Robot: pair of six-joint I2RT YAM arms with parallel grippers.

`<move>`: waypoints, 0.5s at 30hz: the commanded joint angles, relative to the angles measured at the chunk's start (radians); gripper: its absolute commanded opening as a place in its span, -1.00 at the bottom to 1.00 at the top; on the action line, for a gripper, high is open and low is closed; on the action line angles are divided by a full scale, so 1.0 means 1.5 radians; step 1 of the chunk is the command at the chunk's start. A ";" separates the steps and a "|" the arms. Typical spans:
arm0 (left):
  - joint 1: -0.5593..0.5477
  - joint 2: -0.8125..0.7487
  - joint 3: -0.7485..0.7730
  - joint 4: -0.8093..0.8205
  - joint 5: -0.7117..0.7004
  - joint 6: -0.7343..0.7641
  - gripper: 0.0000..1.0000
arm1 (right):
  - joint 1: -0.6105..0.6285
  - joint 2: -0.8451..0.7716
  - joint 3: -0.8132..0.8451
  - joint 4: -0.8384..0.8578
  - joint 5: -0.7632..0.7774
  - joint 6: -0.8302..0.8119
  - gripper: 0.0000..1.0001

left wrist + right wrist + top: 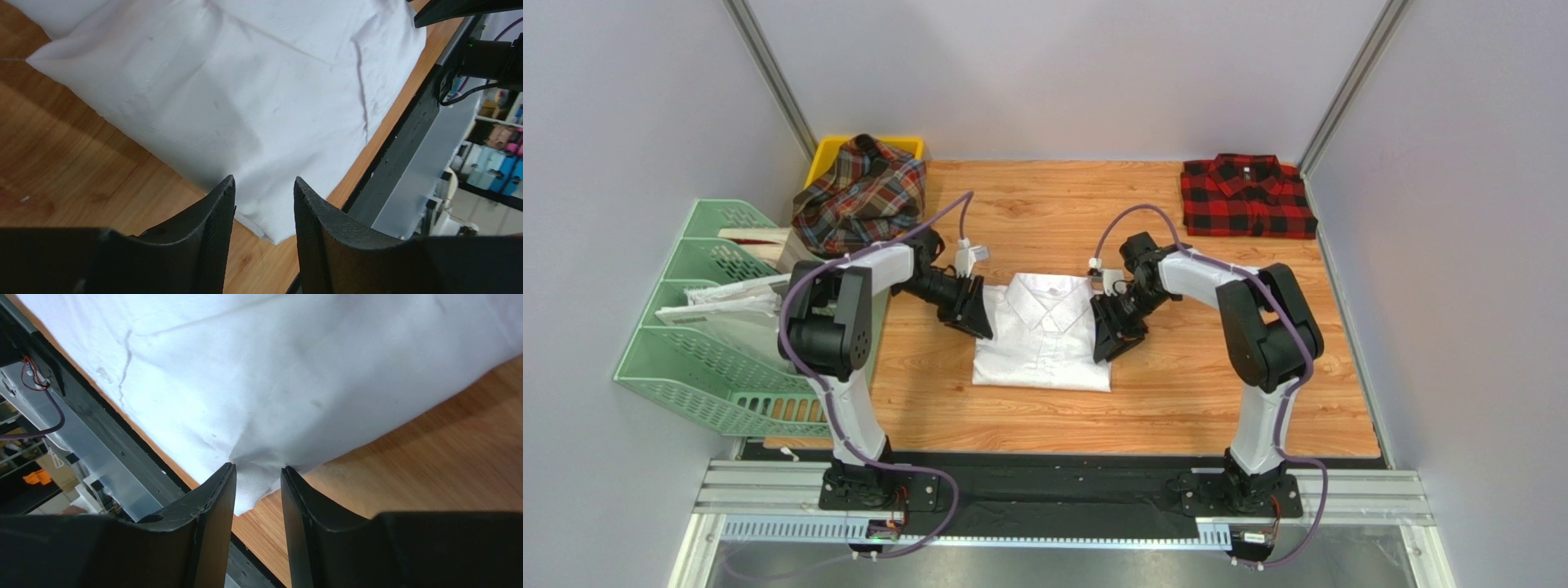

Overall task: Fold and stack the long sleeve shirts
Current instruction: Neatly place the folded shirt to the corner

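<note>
The plain white shirt point(1043, 333) lies folded, collar up, in the middle of the wooden table. My left gripper point(972, 314) is low at its left edge, and my right gripper point(1108, 333) is low at its right edge. In the left wrist view the left gripper point(264, 187) is open, with the white shirt point(245, 79) just beyond the tips. In the right wrist view the right gripper point(258, 471) is open, with the shirt's edge point(276, 386) at the tips and slightly puckered there. The red-and-black checked shirt point(1247, 196) lies folded at the back right. The tartan shirt point(860, 194) is bunched at the back left.
The tartan shirt sits in a yellow bin point(903, 145). A green tiered tray rack point(707, 331) holding white paper stands on the table's left end. Grey walls enclose the table. A black strip and metal rail point(1063, 496) run along the near edge.
</note>
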 commanded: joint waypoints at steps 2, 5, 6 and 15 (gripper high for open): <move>-0.058 -0.220 0.009 0.029 -0.090 0.090 -0.02 | -0.037 -0.158 -0.006 0.067 -0.044 0.052 -0.20; -0.188 -0.325 -0.043 0.079 -0.235 0.140 0.05 | -0.088 -0.253 -0.103 0.158 -0.074 0.169 0.07; -0.232 -0.344 -0.060 0.099 -0.280 0.175 0.06 | -0.122 -0.272 -0.136 0.180 -0.078 0.195 0.16; -0.600 -0.233 -0.066 0.288 -0.495 0.272 -0.06 | -0.217 -0.277 -0.287 0.273 -0.123 0.327 0.14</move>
